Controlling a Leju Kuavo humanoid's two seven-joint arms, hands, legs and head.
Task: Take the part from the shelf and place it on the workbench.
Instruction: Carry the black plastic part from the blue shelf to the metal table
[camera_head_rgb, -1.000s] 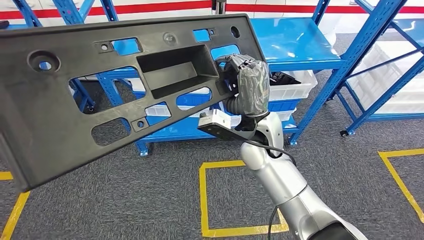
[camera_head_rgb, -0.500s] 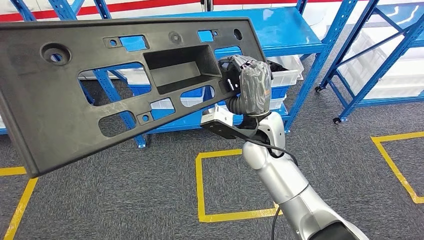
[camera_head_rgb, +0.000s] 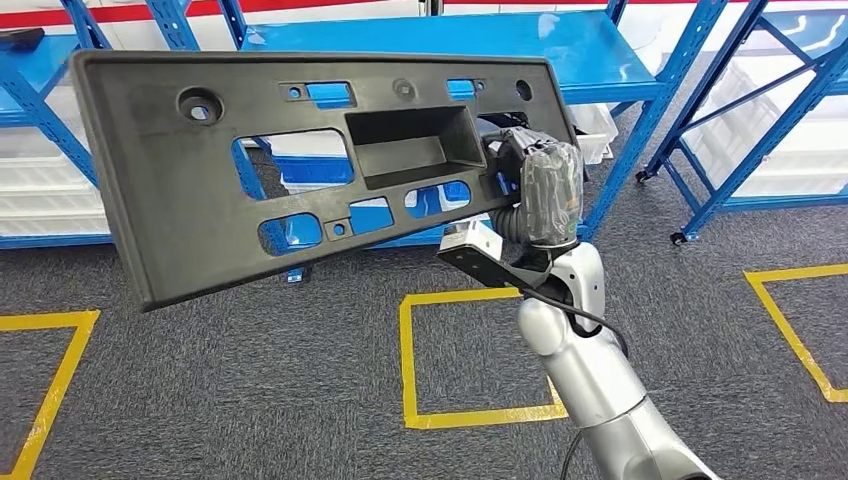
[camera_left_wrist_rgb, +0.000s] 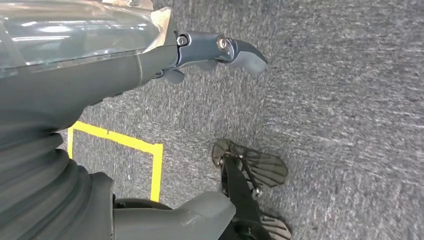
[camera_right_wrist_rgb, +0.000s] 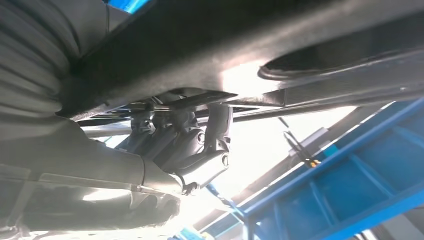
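Even bright light; right wrist view glares, backlit.
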